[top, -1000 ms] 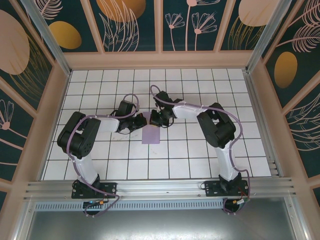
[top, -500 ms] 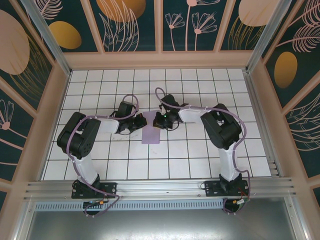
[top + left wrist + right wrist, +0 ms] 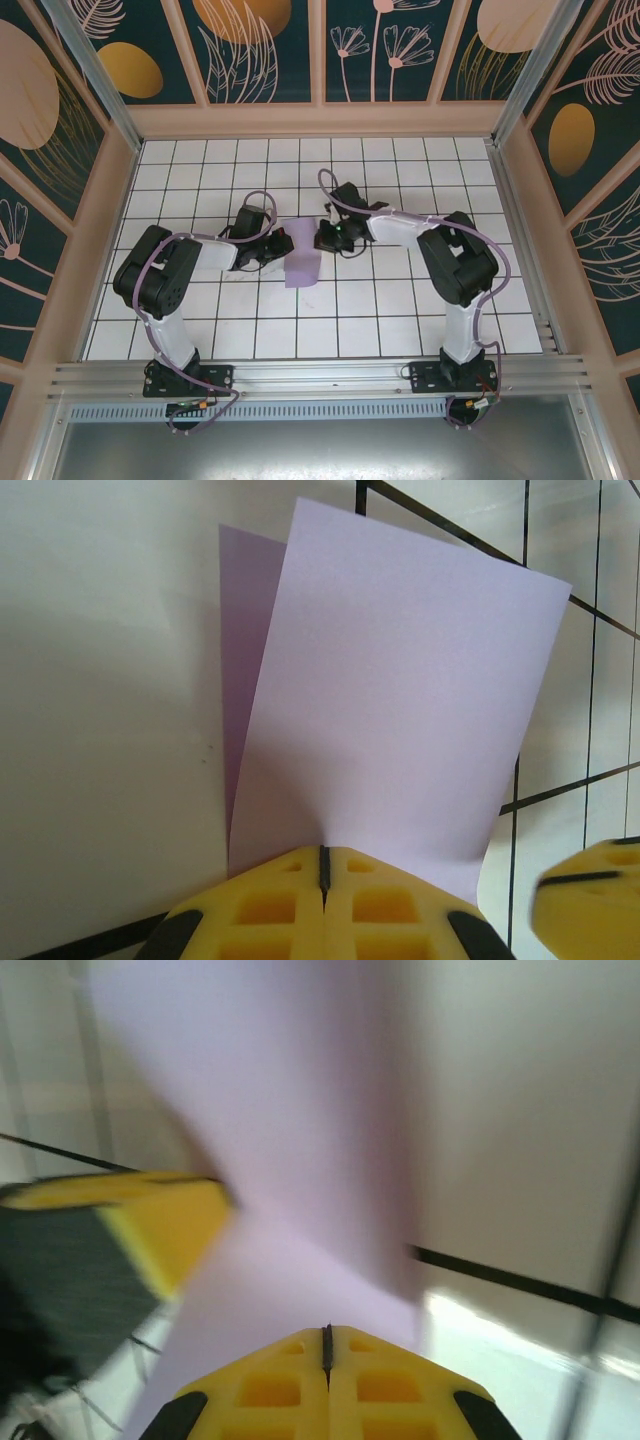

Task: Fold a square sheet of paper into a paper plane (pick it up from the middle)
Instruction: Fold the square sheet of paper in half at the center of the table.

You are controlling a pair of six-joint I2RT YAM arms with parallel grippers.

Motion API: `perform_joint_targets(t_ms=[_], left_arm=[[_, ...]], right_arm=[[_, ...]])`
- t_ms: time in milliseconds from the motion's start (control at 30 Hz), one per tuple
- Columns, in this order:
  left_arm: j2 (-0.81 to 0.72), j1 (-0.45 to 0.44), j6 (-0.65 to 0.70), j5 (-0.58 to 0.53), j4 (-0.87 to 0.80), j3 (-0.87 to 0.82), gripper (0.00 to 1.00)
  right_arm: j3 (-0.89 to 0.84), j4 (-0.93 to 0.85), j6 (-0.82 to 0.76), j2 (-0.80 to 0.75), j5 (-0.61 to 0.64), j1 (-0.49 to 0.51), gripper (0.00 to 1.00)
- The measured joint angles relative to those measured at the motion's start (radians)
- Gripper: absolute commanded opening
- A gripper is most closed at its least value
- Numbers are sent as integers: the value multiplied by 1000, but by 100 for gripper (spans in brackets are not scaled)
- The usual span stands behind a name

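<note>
Lilac paper (image 3: 303, 262), now more exposed

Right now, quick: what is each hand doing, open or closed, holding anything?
Left hand: closed, pressing down on the folded lilac paper.
Right hand: closed, holding nothing, just clear of the same paper's edge; blurry view.

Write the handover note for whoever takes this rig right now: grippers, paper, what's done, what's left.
Left gripper: fingers shut, pressing down on the square sheet of paper.
Right gripper: fingers shut, with nothing in the tips; this view is blurred.
Paper: doubled over in two layers, held down by the left gripper at the middle of the table.
Done: sheet picked up, first fold begun.
Left: crease it, then fold nose and wings; no plane shape yet.
</note>
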Motion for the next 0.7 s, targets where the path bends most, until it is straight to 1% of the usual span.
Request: perform_joint_targets(t_ms=[133,300,367,567,700], left_arm=[[-1,0,0,0,-1,0,0],[-1,0,0,0,-1,0,0],[-1,0,0,0,-1,0,0],[0,-1,0,0,1,-1,0],[0,-1,0,0,5,-2,0]], right_arm=[[76,52,0,58,-15,23,0],[87,68,-1,131,-26,19,0],[64,82,-1,139,-27,15,0],[-57,232,-9,104,-64,-13,0],[-115,245,-21,62,-63,-51,0]])
